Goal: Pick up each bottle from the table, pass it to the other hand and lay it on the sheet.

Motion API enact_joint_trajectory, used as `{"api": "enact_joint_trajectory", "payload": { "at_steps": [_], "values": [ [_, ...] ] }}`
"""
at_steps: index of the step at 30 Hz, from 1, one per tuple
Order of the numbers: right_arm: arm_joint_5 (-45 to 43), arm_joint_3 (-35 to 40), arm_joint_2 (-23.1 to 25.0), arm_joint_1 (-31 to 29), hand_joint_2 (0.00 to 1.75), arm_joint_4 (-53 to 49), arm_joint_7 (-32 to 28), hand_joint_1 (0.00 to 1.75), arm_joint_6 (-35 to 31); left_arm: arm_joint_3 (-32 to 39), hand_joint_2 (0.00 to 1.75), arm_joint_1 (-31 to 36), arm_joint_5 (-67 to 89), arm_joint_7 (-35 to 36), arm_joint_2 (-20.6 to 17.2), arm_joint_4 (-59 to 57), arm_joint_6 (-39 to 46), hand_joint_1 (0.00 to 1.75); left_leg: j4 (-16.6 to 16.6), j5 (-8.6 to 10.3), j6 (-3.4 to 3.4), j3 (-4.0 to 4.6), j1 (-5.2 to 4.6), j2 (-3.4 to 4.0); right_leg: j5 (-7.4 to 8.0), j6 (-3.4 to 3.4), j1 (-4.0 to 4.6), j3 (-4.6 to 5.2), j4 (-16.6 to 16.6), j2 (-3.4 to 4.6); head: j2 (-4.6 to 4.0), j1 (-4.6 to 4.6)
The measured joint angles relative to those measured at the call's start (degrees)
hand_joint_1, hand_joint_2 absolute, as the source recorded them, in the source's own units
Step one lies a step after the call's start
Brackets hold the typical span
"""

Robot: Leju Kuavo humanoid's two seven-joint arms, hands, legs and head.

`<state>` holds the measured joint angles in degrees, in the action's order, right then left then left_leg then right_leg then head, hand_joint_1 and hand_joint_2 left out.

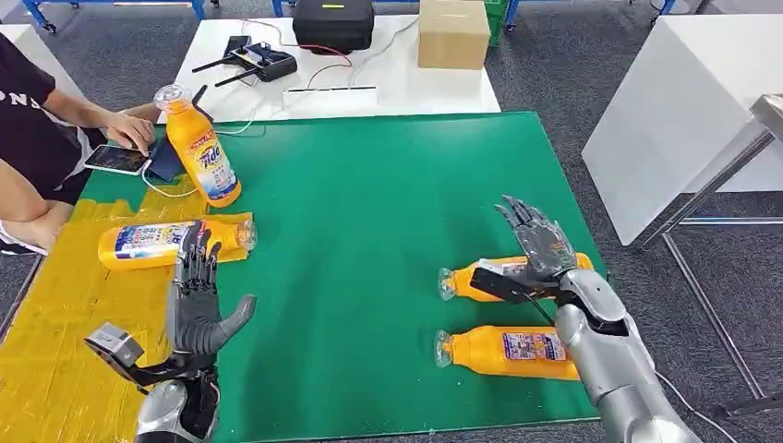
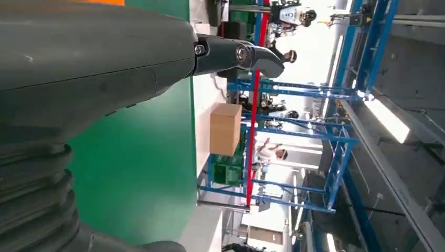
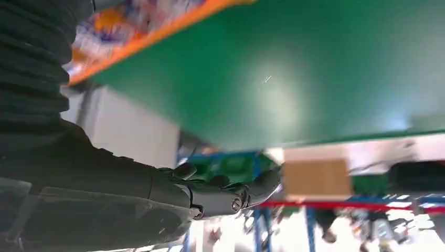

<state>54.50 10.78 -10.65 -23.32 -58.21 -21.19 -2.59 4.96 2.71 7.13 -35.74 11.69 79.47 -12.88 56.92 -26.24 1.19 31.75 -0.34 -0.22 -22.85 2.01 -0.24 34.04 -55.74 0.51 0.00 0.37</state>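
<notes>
Both hands were empty with fingers spread: the left hand (image 1: pixel 198 300) just short of a bottle (image 1: pixel 171 242) lying on the yellow sheet (image 1: pixel 55 323), the right hand (image 1: pixel 540 242) over two bottles (image 1: pixel 508 351) near the green mat's (image 1: pixel 369 203) right edge. Open mat lay between.

Dark grey carpet floor (image 1: pixel 591 83) surrounds white tables (image 1: pixel 688 101), with blue metal racking (image 2: pixel 336 157) beyond under bright light.

Green table (image 1: pixel 369 231); yellow sheet (image 1: pixel 55 332); bottles (image 1: pixel 503 351)
</notes>
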Motion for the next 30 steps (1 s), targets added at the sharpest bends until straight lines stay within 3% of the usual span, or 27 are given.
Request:
{"api": "enact_joint_trajectory", "payload": {
  "at_steps": [3,16,22,30],
  "values": [
    [-4.7,0.0,-0.63,0.3,1.75,0.04,-3.4,0.0,2.75,-0.04,1.75,0.01,-0.07,0.0,-0.07,-0.39,0.0,0.0,0.0,0.0,0.0,-0.01,0.0,0.01,0.0,0.0,0.0,-0.01,0.0,0.0,0.0,0.0],
    [-10.99,0.02,-2.01,2.63,1.75,-3.75,-5.13,0.0,6.31,-0.07,1.75,0.02,-0.09,0.0,-0.28,-1.11,0.31,0.0,0.0,0.0,0.0,0.0,0.0,0.0,0.0,0.0,0.0,0.0,0.0,0.0,0.0,0.0],
    [-10.05,0.42,-3.94,4.33,1.75,-9.9,-1.5,0.0,6.31,0.09,1.75,-0.56,-0.13,0.0,-0.5,-1.2,0.79,0.0,0.0,0.0,0.0,0.02,-0.01,0.0,0.0,0.0,-0.01,0.0,0.0,-0.01,0.0,-0.02],
    [-7.47,2.43,-7.11,1.42,1.75,-8.89,0.47,0.0,6.46,0.22,1.75,-0.21,-0.15,0.02,-0.7,-2.27,0.64,0.0,0.0,0.01,0.02,0.01,-0.02,-0.01,0.01,0.0,-0.02,-0.02,0.0,-0.02,0.0,-0.02]
  ]
}}
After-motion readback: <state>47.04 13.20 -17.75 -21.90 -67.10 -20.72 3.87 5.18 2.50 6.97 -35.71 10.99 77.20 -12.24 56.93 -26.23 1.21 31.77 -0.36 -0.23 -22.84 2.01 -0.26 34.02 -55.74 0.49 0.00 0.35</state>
